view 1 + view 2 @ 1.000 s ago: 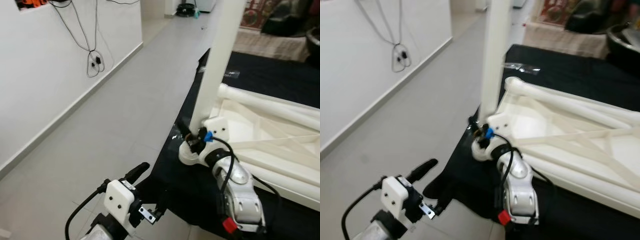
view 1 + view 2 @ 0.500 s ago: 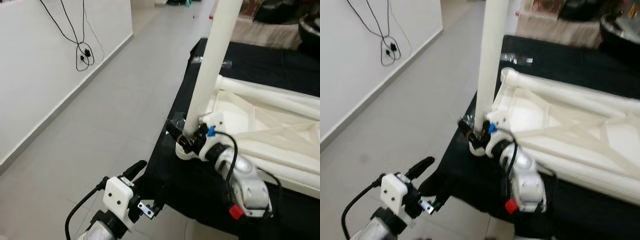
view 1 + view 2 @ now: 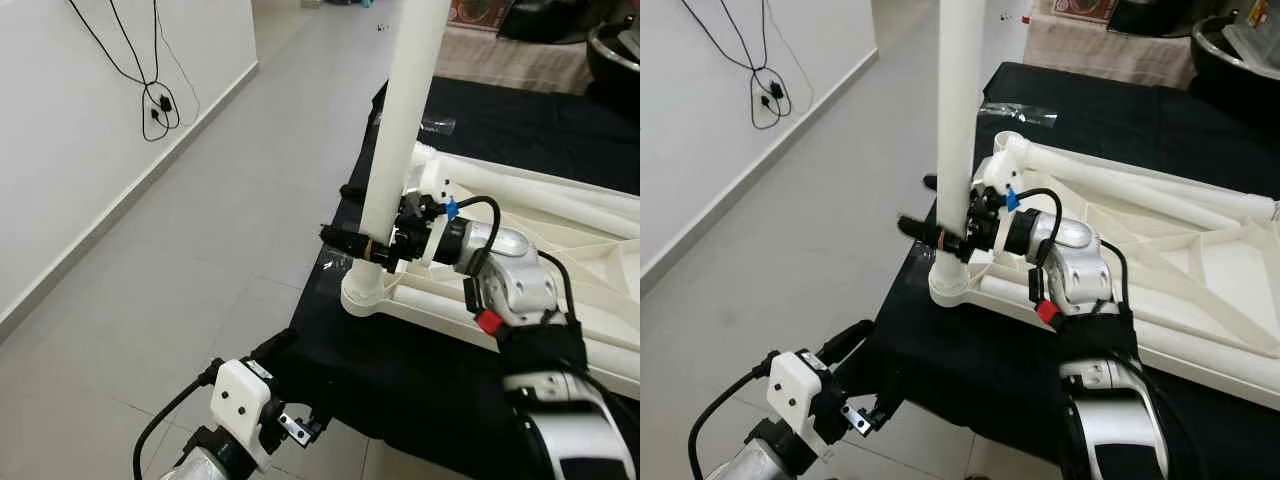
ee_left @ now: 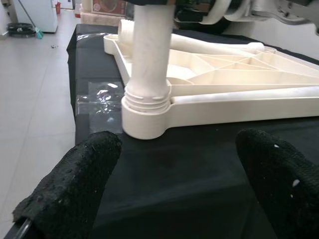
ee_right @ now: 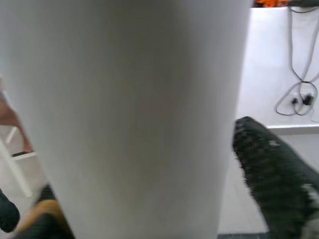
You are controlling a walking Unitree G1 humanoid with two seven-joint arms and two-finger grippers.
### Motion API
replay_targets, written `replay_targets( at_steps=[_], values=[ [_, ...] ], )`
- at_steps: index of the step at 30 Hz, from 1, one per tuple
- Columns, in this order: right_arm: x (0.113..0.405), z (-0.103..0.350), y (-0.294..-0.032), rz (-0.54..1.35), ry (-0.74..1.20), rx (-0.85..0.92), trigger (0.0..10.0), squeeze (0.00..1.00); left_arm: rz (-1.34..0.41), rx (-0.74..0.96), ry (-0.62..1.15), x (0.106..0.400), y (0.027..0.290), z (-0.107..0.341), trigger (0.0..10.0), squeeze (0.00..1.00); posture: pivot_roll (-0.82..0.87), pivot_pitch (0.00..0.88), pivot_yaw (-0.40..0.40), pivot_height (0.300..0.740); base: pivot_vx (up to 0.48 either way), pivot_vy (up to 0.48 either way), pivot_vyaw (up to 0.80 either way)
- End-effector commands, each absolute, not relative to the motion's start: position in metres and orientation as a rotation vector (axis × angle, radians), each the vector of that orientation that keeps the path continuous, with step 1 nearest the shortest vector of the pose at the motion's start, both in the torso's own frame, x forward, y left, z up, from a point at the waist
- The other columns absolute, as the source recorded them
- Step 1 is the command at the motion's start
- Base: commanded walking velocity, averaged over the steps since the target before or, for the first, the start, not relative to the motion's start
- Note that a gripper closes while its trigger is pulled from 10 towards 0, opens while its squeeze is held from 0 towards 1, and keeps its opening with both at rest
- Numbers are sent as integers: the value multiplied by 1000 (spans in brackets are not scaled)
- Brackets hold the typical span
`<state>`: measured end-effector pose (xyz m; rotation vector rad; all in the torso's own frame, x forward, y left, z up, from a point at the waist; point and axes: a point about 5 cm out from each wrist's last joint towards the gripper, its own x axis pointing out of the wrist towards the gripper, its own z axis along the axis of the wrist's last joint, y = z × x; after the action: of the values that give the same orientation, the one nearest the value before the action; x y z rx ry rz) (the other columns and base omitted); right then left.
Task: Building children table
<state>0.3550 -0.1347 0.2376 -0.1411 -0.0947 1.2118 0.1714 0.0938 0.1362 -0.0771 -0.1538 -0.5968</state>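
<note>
Table top [image 3: 560,215], white and turned upside down, lies on a black cloth [image 3: 420,370] on the right of the scene. One white leg [image 3: 400,150] stands upright in the socket [image 3: 365,295] at its near left corner.

A second ago the right gripper [image 3: 372,248] was low at the socket, at the very foot of the leg. Now it is higher on the leg, a little above the socket, and its black fingers [image 5: 269,164] stand open around the leg from the right. The whole picture has also shifted, so the camera moved too. I judge that the arm has moved higher, perhaps to turn the leg further into the socket; the thread ring above the socket in the left wrist view suggests the leg is not fully down.

Left gripper [image 4: 174,189] hangs low at the near left, before the cloth edge, with its fingers spread wide and holding nothing.

The top of the leg is cut off by the picture edge. The far right part of the table top is also cut off, so the other corners cannot be checked. The right wrist view is too close and blurred to show the leg clearly.
</note>
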Motion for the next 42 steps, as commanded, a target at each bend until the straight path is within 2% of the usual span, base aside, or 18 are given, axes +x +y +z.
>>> replay_targets(
  at_steps=[1, 2, 12, 14, 18, 19, 20, 21, 22, 24, 32, 33, 34, 35, 36, 37, 38, 42],
  values=[
    [355, 237, -126, 1265, -98, -144, 2980, 0, -599, -77, -139, 169, 93, 134, 10000, 0, 100, 172, -45, 740, 0, 0, 0],
    [357, 240, -126, 1301, -91, -112, 0, 0, -596, -77, -140, 169, 92, 134, 10000, 0, 106, 172, -49, 740, 0, 0, 0],
    [348, 218, -148, 1356, -39, -30, 0, 0, -593, -82, -142, 168, 91, 136, 10000, 0, 87, 177, -36, 740, 0, 0, 0],
    [331, 203, -159, 1325, -22, -41, 0, 0, -603, -84, -140, 168, 91, 136, 10000, 0, 82, 178, -41, 740, 0, 0, 0],
    [309, 184, -158, 1115, -11, -35, 0, 0, -607, -83, -139, 168, 92, 136, 10000, 0, 72, 184, -44, 740, 0, 0, 0],
    [316, 172, -161, 624, 9, -121, 0, 0, -606, -82, -138, 168, 94, 136, 10000, 0, 66, 186, -43, 740, 0, 0, 0],
    [294, 157, -156, 377, 68, -82, 0, 0, -606, -80, -138, 168, 95, 136, 10000, 0, 54, 191, -37, 740, 0, 0, 0],
    [294, 157, -156, 377, 68, -82, 0, 0, -606, -80, -138, 168, 95, 136, 10000, 0, 54, 191, -37, 740, 0, 0, 0],
    [275, 147, -150, 248, 105, -83, 0, 0, -605, -79, -137, 169, 96, 136, 10000, 0, 58, 189, -36, 740, 0, 0, 0],
    [265, 142, -140, 265, 138, -81, 0, 0, -609, -76, -138, 171, 97, 136, 10000, 0, 43, 190, -29, 740, 0, 0, 0],
    [294, 143, -146, 329, 118, -116, 0, 0, -629, -73, -141, 175, 93, 134, 10000, 0, 43, 168, -57, 740, 0, 0, 0],
    [296, 144, -136, 430, 137, -141, 10000, 0, -617, -76, -142, 176, 93, 133, 10000, 0, 50, 169, -60, 740, 0, 0, 0],
    [296, 149, -125, 579, 123, -105, 10000, 0, -610, -78, -142, 176, 93, 133, 10000, 0, 51, 166, -62, 740, 0, 0, 0],
    [296, 149, -125, 579, 123, -105, 10000, 0, -610, -78, -142, 176, 93, 133, 10000, 0, 51, 166, -62, 740, 0, 0, 0],
    [292, 155, -116, 686, 109, -84, 10000, 698, -607, -80, -141, 176, 93, 133, 10000, 0, 52, 165, -63, 740, 0, 0, 0],
    [292, 155, -116, 686, 109, -84, 10000, 698, -607, -80, -141, 176, 93, 133, 10000, 0, 52, 165, -63, 740, 0, 0, 0],
    [289, 166, -109, 826, 71, -35, 10000, 1000, -611, -82, -139, 177, 92, 132, 10000, 0, 50, 165, -62, 740, 0, 0, 0],
    [285, 182, -112, 1101, 12, -47, 10000, 1000, -622, -87, -136, 177, 90, 132, 10000, 0, 59, 175, -58, 740, 0, 0, 0]
  ],
)
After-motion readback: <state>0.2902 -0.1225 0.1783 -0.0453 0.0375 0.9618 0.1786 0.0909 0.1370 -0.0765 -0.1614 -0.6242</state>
